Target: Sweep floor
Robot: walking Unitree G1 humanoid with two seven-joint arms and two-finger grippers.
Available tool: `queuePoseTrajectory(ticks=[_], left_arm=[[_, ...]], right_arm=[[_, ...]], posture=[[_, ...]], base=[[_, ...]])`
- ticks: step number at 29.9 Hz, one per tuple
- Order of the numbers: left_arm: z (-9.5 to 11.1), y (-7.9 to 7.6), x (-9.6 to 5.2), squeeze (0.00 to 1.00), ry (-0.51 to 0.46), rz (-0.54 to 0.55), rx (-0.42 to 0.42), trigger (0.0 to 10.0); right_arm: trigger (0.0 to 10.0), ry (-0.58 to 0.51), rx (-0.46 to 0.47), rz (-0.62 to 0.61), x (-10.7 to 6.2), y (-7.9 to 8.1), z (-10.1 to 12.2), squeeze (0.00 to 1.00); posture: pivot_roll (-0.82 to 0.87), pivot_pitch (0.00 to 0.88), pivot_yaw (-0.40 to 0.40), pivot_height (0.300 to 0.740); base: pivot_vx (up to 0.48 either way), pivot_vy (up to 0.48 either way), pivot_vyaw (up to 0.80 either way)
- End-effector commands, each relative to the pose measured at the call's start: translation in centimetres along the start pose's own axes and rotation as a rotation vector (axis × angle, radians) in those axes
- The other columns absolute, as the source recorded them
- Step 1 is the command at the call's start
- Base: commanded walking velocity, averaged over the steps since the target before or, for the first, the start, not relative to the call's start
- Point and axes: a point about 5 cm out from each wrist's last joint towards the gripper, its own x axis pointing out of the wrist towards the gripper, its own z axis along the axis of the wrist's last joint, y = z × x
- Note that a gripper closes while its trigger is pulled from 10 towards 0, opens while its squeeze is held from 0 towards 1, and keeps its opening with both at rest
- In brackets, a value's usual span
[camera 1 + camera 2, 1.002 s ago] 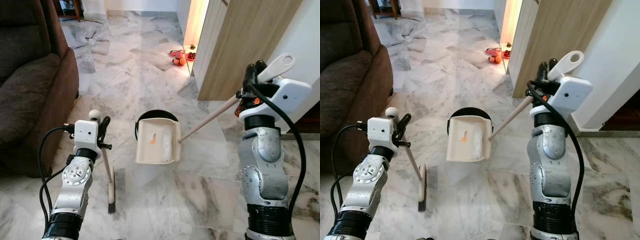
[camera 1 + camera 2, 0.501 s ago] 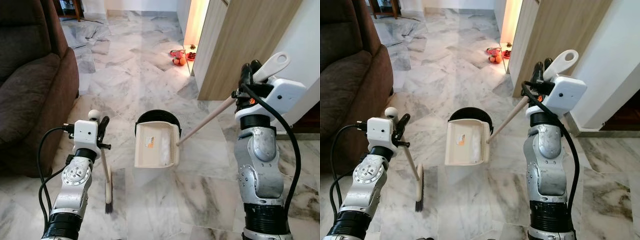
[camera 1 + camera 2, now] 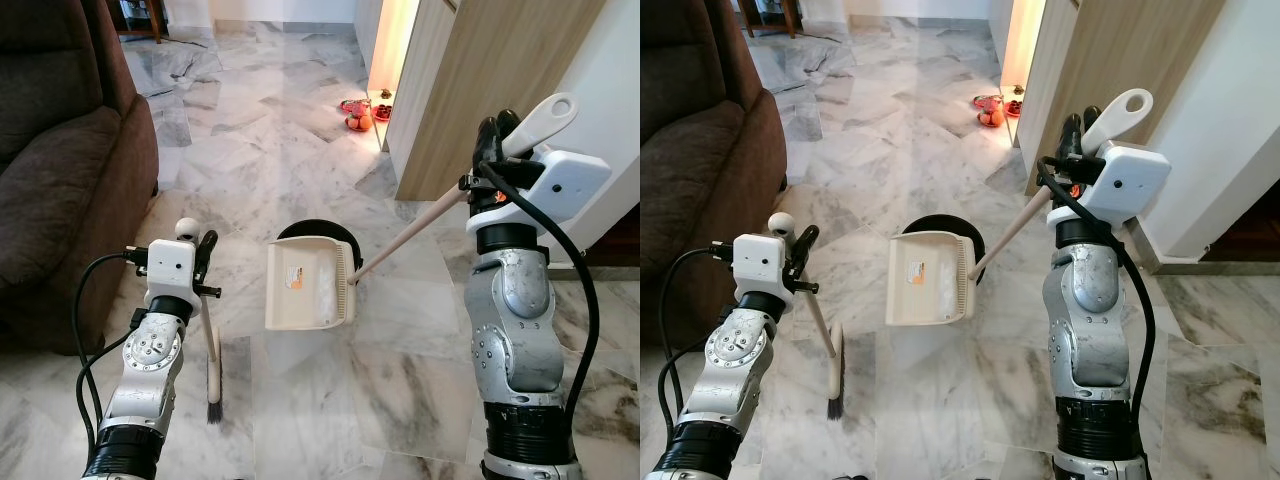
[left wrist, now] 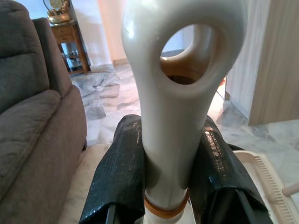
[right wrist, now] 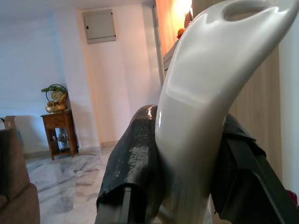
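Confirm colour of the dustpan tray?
Cream, with a small orange-and-white label inside: the cream plastic dustpan tray shows best in the left eye view.

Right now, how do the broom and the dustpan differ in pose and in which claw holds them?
The broom is in the left claw; the dustpan hangs from the right claw. The broom's stick stands nearly upright, while the dustpan's wooden handle slants. The broom's bristles are dark; the dustpan's tray is cream and has a label inside. Both end in a cream looped grip.
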Motion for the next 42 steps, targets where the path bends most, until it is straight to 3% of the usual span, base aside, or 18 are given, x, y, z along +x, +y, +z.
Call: queuePoseTrajectory(ticks=[1,42], left_arm=[[0.95,0.37,0.26,0.0,-0.057,0.014,0.023,10.0],[1.11,0.55,0.34,0.0,-0.073,0.031,0.026,10.0]], right_arm=[[10.0,-0.092,0.021,0.015,0.5,0.42,1.75,0.0],[10.0,-0.119,0.03,0.024,0.77,0.57,2.28,0.0]], posture=[[-0.02,0.103,-0.051,0.74],[-0.02,0.089,-0.058,0.74]], base=[[0.296,0.0,0.0],[0.311,0.0,0.0]])
